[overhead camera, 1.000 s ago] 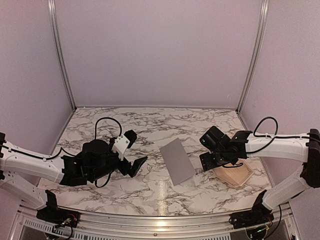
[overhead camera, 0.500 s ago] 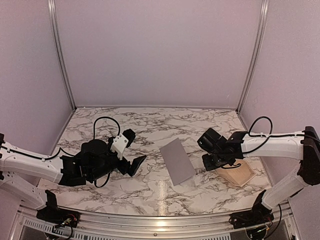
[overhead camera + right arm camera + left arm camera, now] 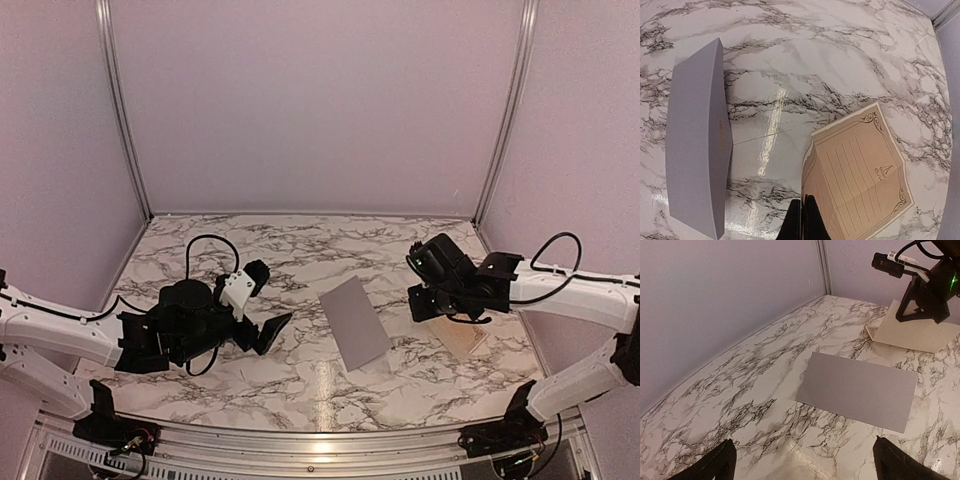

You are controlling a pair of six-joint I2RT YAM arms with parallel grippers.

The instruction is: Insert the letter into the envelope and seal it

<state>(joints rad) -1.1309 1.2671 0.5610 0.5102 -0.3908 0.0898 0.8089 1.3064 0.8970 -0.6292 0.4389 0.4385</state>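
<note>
Left pincer (image 3: 268, 332): spread wide and empty. You can see both fingertips at the bottom corners of the left wrist view, aimed across at the envelope.

Envelope (image 3: 354, 322): flat on the surface between your two arms, plain grey face up. Its long axis runs far to near, with the near end leaning to your right. The flap shows along the long side facing the letter (so you can tell which edge is the mouth).

Key relation: the letter lies to the right of the envelope, clear of it, with a strip of bare marble between them. The right arm is the nearer one by far, so carrying the letter leftward looks like its job. The left arm is better placed to steady or open the envelope.

Right pincer (image 3: 802, 222): closed on the letter's edge. The two fingers meet at the sheet's left corner in the right wrist view.

Letter (image 3: 860, 185): cream, with ruled lines and a border, creased into panels. The gripped side appears raised while the far side rests on the surface.

Surface (image 3: 250, 250): glossy white marble with dark veining — paper will likely slide on it rather than stay put.

Room: plain lilac walls (image 3: 320, 100) on three sides with metal corner posts.
</note>
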